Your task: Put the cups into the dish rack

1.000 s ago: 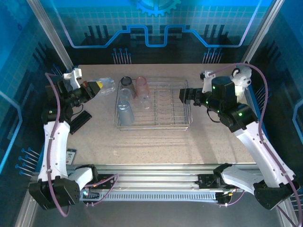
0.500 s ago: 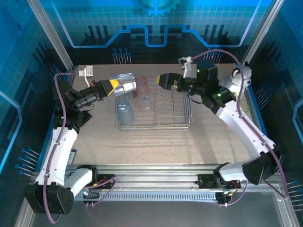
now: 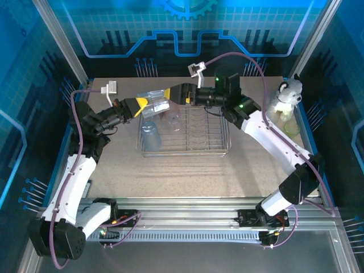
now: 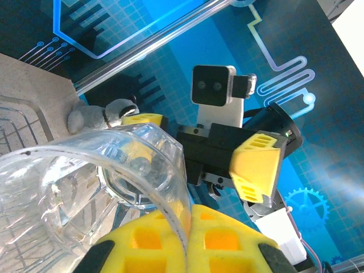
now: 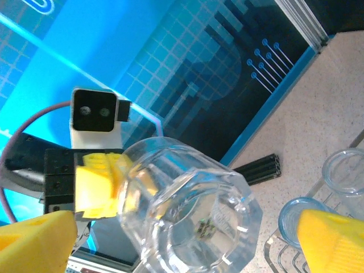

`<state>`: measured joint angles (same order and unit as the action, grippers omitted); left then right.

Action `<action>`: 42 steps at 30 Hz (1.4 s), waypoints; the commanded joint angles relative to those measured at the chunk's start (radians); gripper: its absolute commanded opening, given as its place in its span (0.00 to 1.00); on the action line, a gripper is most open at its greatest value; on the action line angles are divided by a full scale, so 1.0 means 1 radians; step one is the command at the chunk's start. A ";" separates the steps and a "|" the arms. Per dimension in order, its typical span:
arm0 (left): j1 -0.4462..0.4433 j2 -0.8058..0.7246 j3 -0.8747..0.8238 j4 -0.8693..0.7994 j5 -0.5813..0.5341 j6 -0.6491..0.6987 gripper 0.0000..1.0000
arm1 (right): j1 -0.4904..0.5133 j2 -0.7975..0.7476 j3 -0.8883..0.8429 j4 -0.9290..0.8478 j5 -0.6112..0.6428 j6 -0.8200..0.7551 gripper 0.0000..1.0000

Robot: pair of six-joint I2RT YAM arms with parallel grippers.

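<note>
A clear cup (image 3: 153, 104) hangs on its side above the back left end of the dish rack (image 3: 196, 149). My left gripper (image 3: 139, 106) is shut on its rim, and the yellow fingers (image 4: 227, 239) pinch the cup wall (image 4: 85, 182). From the right, my right gripper (image 3: 170, 95) stands open, and its fingers (image 5: 335, 242) straddle the cup's base (image 5: 196, 222) without closing. A pale blue cup (image 3: 151, 136) sits in the rack's left end, with another cup (image 3: 173, 121) beside it. A yellow-green cup (image 3: 292, 127) stands at the table's right edge.
A grey-white plush animal (image 3: 287, 95) sits at the back right, just behind the yellow-green cup. A black bar (image 5: 259, 166) lies on the table to the left of the rack. The rack's plate dividers (image 3: 207, 128) stand upright in its right half.
My left gripper has lifted the clear cup rightwards to above the rack's back left end. My right arm has swung from the rack's right side across to the cup's base, jaws open.
</note>
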<state>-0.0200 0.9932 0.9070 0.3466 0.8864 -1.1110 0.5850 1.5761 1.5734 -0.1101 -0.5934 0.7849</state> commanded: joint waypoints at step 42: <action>-0.012 -0.048 -0.064 -0.043 -0.096 0.065 0.58 | 0.087 0.125 0.098 -0.001 -0.030 0.056 0.41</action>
<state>-0.0257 0.9600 0.8627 0.3267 0.8200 -1.0885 0.6483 1.7050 1.6424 -0.0925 -0.6281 0.8635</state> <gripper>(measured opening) 0.518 0.604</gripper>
